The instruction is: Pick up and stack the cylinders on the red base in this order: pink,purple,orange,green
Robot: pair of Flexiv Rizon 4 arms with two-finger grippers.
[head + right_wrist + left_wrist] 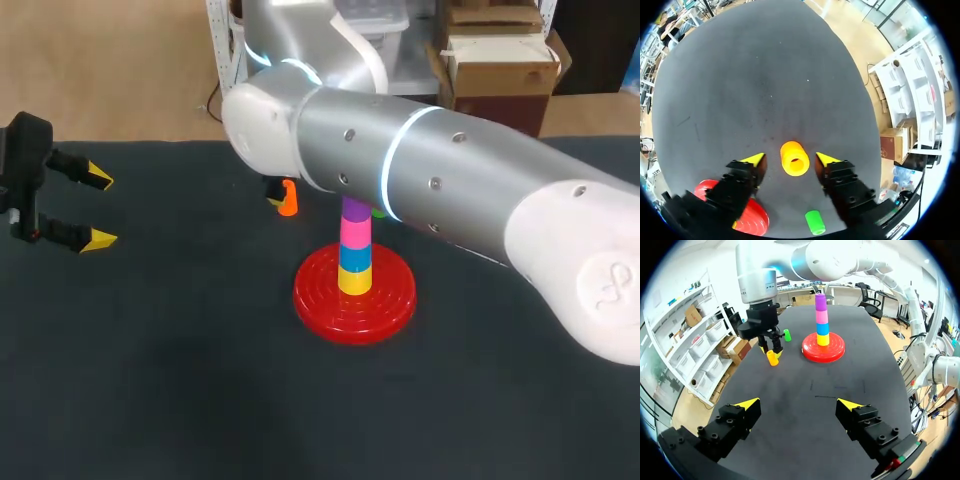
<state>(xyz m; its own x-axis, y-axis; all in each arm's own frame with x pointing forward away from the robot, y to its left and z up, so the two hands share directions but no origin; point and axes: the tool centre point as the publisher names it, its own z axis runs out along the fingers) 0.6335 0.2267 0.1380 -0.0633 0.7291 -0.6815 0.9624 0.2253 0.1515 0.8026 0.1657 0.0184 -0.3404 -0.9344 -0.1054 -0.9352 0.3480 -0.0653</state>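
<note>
On the red base a peg carries yellow, blue, pink and purple cylinders, the purple cylinder on top. An orange cylinder stands upright on the table behind and left of the base. My right gripper is lowered around it, open, with a gap on each side of it. The green cylinder stands on the table beside the base, mostly hidden behind my right arm in the head view. My left gripper hangs open and empty at the far left of the table.
My right arm stretches across the back of the table above the stack. Dark bare tabletop lies in front of and left of the base.
</note>
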